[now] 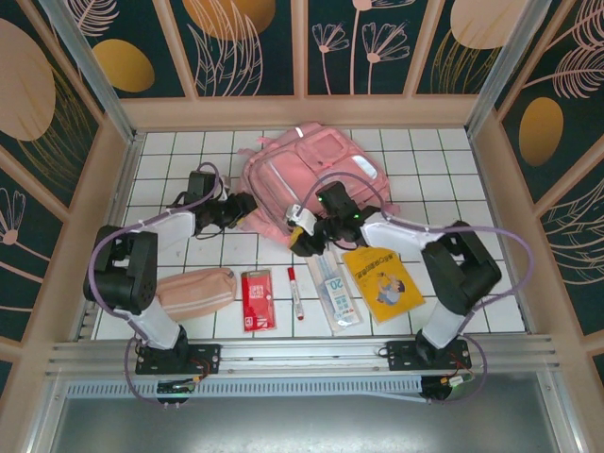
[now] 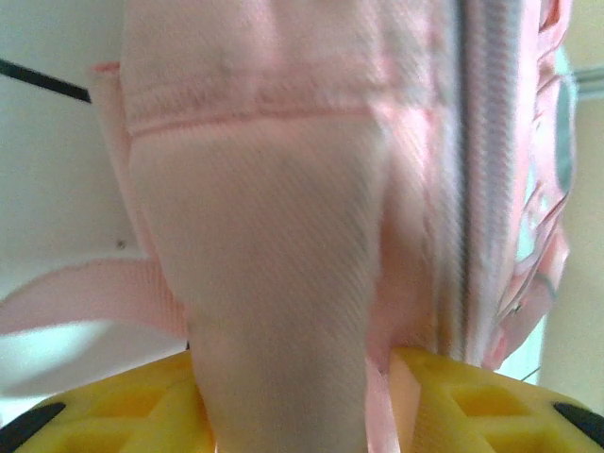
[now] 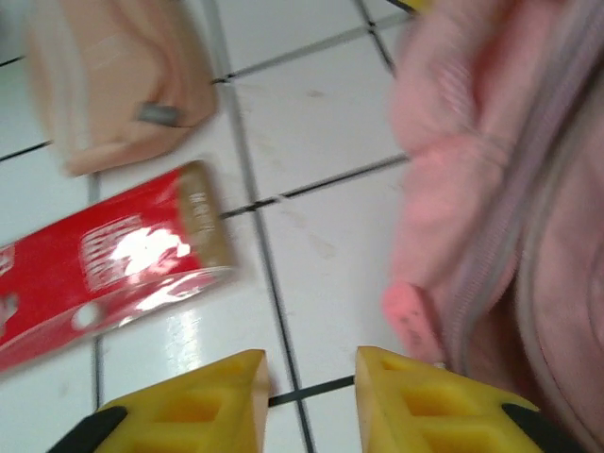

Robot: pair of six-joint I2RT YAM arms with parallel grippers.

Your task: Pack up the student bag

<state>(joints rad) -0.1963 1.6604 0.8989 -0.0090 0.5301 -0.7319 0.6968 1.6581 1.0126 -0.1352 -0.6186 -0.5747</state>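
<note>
The student bag [image 1: 311, 175], a large light-pink backpack, lies flat at the back middle of the tiled table. My left gripper [image 1: 242, 209] is at its lower left corner. In the left wrist view, pink bag fabric [image 2: 283, 245] fills the gap between the yellow fingers [image 2: 472, 401], but this gripper [image 2: 293, 411] is not shut on the bag. My right gripper [image 1: 306, 238] hovers at the bag's near edge. It [image 3: 310, 396] stands open over bare tile, with the bag [image 3: 510, 189] and a pink zip tab [image 3: 411, 316] just to its right.
Along the near side lie a peach pencil pouch [image 1: 195, 288], a red packet [image 1: 257, 299], a red marker [image 1: 294, 291], a clear packet [image 1: 337, 288] and a yellow book [image 1: 382, 281]. Wooden walls ring the table. The right wrist view also holds the pouch [image 3: 113, 75] and the red packet [image 3: 104, 264].
</note>
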